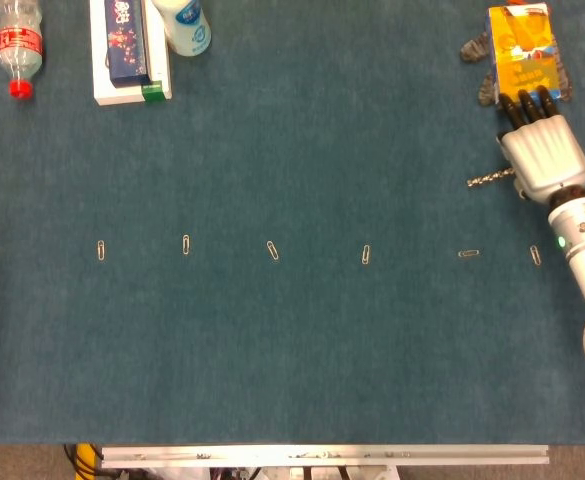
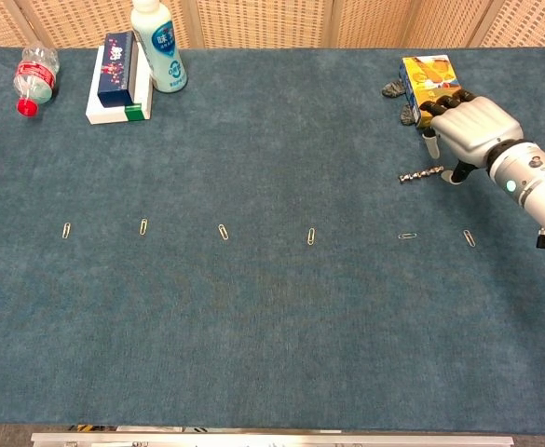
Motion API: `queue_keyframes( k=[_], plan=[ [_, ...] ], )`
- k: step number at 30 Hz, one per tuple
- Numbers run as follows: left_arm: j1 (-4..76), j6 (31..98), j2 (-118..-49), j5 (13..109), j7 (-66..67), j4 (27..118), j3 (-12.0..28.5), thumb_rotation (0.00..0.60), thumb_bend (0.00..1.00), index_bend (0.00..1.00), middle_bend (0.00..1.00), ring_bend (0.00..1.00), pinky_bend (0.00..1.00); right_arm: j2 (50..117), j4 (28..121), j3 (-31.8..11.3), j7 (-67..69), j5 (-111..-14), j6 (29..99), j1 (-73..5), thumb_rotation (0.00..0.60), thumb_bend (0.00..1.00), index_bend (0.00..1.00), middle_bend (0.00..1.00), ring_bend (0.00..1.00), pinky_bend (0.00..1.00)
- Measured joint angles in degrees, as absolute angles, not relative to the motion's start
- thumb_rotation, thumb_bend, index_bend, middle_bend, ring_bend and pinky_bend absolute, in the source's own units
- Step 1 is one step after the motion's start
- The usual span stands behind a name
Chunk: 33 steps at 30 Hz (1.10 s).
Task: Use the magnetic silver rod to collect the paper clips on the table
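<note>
Right hand over the rod's end at the right of the frame

The right hand [image 1: 540, 150], fingers curled, holds nothing, covering one end of the silver rod [image 1: 486, 180] on the desk [image 1: 292, 340]; six paper clips [image 1: 273, 250] lie in a row mid-frame.

A dark blue-green felt surface [image 1: 302, 360] carries everything. Six paper clips [image 1: 273, 250] lie on it in a loose row across the middle, well apart from each other. Near the right edge lies the silver rod [image 1: 487, 180] (its right end is hidden under the right hand). At the far right stands an orange box [image 1: 520, 45], with a dark grey thing [image 1: 475, 47] that cannot be made out just beside it. At the far left lie a clear bottle [image 1: 19, 45] with a red cap, a stack of boxes [image 1: 127, 50], and a white bottle [image 1: 182, 25].
</note>
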State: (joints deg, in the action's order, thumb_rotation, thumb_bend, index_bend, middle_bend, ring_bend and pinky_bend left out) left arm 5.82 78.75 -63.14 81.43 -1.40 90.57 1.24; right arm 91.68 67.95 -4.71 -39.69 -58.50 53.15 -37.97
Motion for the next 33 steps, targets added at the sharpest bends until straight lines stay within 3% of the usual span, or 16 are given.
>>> queue_keyframes(
  k=[33],
  plan=[
    [5.8,78.6,-62.8,81.3,-2.3,90.6,1.3,0.6,0.17,0.56,0.49,0.39,0.41,94.3,64.5,-4.7,-40.7,-58.2,52.0,-38.8,0.6,0.21,0.54,0.07,0.0,0.0]
  ],
)
